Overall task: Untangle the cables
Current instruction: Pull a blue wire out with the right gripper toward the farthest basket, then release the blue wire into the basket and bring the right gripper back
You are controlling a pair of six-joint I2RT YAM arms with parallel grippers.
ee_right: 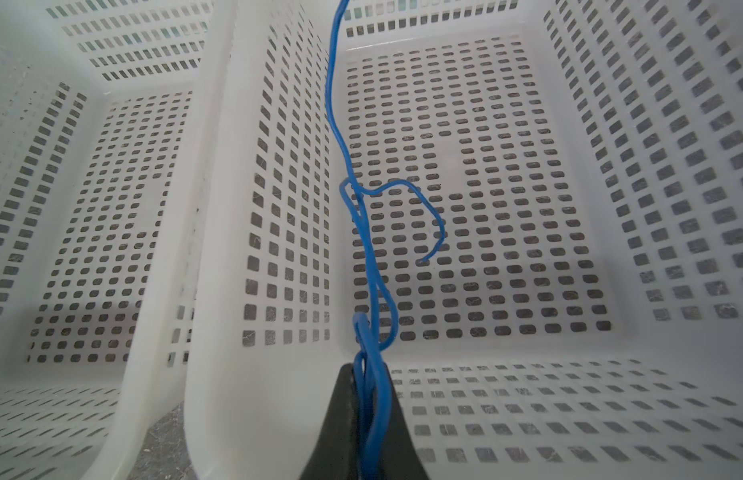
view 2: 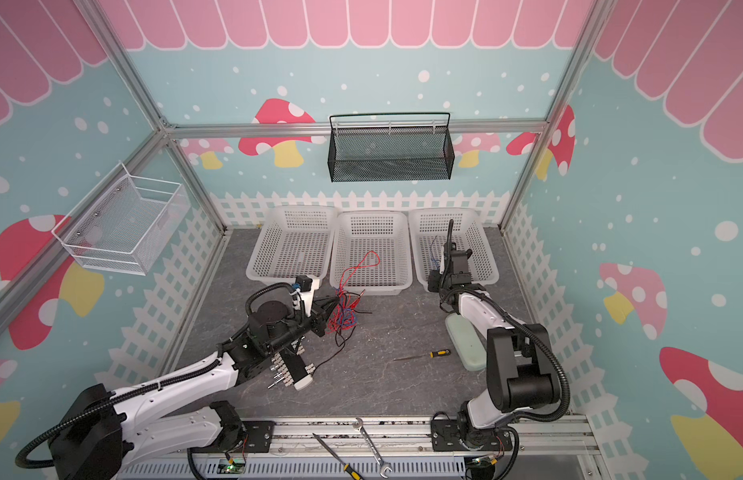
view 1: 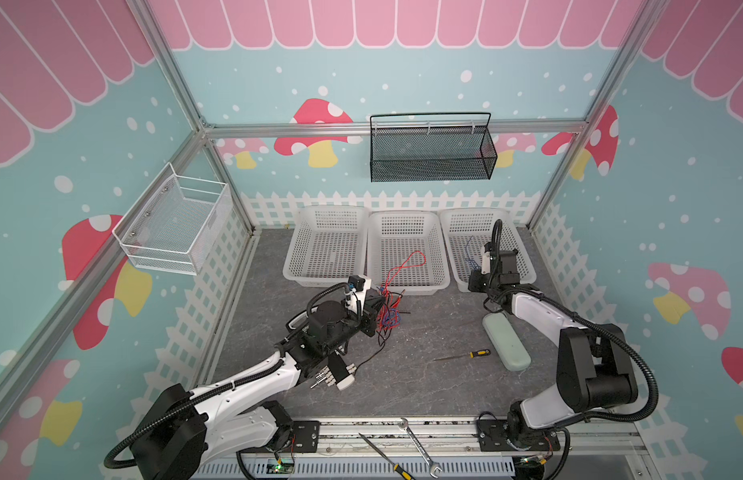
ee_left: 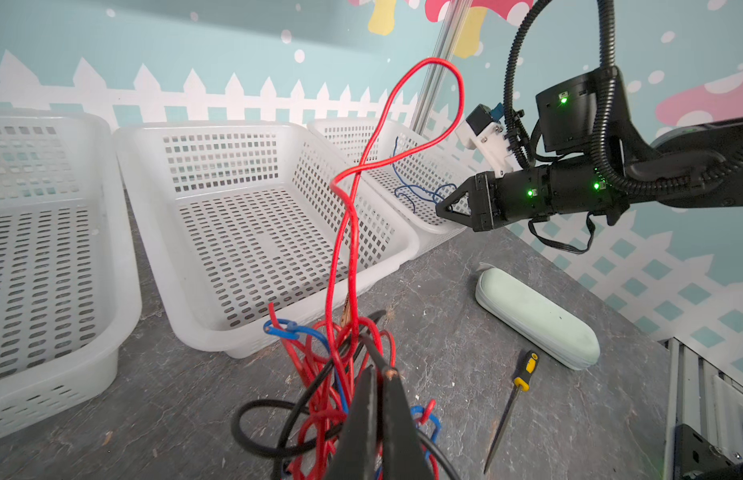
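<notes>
Trailing from pinching right hand (ee_right: 367, 370), blue cable (ee_right: 372, 266).

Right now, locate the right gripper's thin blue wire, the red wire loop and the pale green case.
thin blue wire (ee_right: 369, 262): right wrist view, mid-strand.
red wire loop (ee_left: 438, 60): left wrist view, top.
pale green case (view 1: 505, 341): in a top view, middle.

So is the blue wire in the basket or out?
In, but not dropped. The blue wire dangles inside the walls of the right basket, and the right gripper is shut on it at the near rim.
</notes>
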